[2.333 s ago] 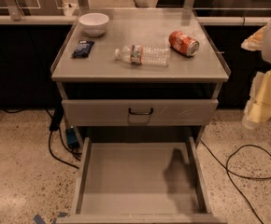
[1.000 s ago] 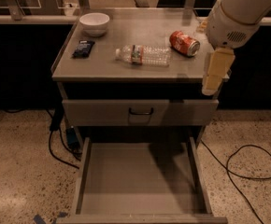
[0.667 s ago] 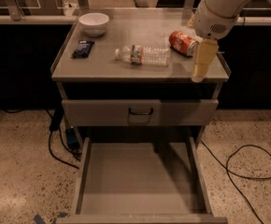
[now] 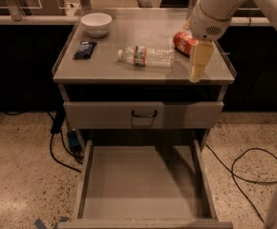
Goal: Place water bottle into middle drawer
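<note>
Pulled-out middle drawer sits at 6 o'clock below cabinet top. The gripper hangs over top's front-rt edge; it's open. The water bottle lies flat mid-top, long axis 9–3, cap twd 9.

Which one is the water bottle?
On the grey cabinet top, above the open drawer, the water bottle lies on its side in the middle, left of the red soda can and the end effector. Only it is clear and crinkled, with a white cap.
</note>
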Controlling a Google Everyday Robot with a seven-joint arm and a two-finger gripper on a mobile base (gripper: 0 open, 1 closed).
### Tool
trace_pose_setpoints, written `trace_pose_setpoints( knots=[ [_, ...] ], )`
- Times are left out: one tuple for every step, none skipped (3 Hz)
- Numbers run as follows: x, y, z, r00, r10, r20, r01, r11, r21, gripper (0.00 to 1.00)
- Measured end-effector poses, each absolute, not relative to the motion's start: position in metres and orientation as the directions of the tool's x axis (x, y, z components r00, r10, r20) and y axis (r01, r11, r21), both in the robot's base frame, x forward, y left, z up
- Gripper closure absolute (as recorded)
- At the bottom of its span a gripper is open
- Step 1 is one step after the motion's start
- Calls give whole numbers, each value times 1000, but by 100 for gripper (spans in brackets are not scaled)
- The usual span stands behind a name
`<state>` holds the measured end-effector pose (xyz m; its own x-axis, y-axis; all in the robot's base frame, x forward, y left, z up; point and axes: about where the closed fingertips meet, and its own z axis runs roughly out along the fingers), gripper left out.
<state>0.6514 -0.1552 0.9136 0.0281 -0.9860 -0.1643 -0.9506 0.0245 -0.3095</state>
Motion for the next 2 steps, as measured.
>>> trace_pose_setpoints(
  knots=[
    [688, -137, 896, 88, -983, -161, -952, -35, -304, 0],
    [718, -118, 880, 144, -972, -185, -952, -85, -293, 0]
  ],
)
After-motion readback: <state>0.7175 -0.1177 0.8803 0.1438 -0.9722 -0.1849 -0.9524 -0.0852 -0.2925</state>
